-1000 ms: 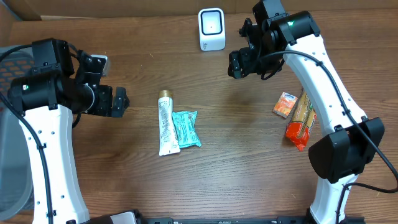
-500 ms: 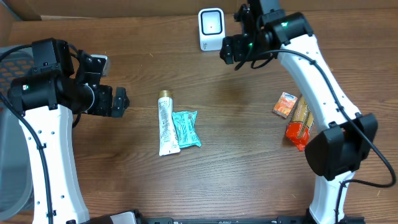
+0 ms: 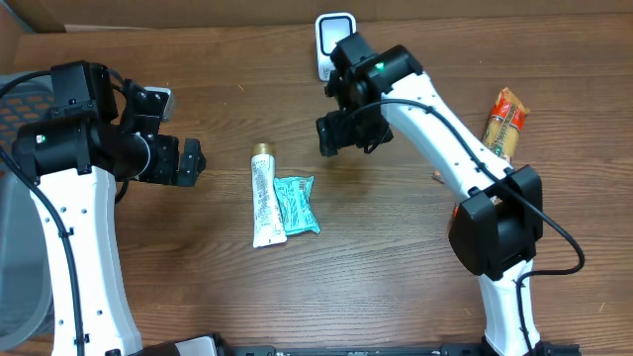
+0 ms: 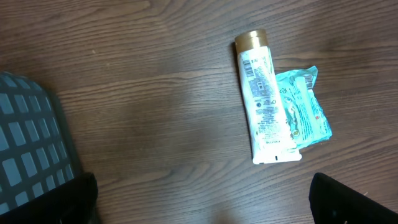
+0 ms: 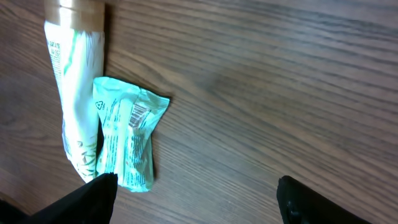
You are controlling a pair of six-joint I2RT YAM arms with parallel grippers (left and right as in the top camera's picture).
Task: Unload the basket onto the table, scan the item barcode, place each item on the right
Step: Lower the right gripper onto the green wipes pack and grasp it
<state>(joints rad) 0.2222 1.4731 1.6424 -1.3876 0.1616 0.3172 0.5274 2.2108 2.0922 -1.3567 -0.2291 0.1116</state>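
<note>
A white tube with a gold cap (image 3: 264, 198) lies on the wooden table, and a teal packet (image 3: 297, 204) touches its right side. The white scanner (image 3: 331, 28) stands at the back, partly hidden behind my right arm. My right gripper (image 3: 340, 133) hangs open and empty over the table, right of the tube's cap. Its wrist view shows the tube (image 5: 76, 81) and the teal packet (image 5: 127, 140) to the left of the right gripper (image 5: 199, 205). My left gripper (image 3: 192, 161) is open and empty, left of the tube (image 4: 264, 99) and packet (image 4: 303, 112).
An orange and red snack packet (image 3: 505, 121) lies at the far right, beside my right arm. A grey basket (image 3: 14, 247) stands off the table's left edge, also seen as a grey basket (image 4: 28, 143) in the left wrist view.
My right arm has swung left and forward, from beside the scanner to over the table near the tube. The snack packet now shows farther back. The left arm has not moved.
</note>
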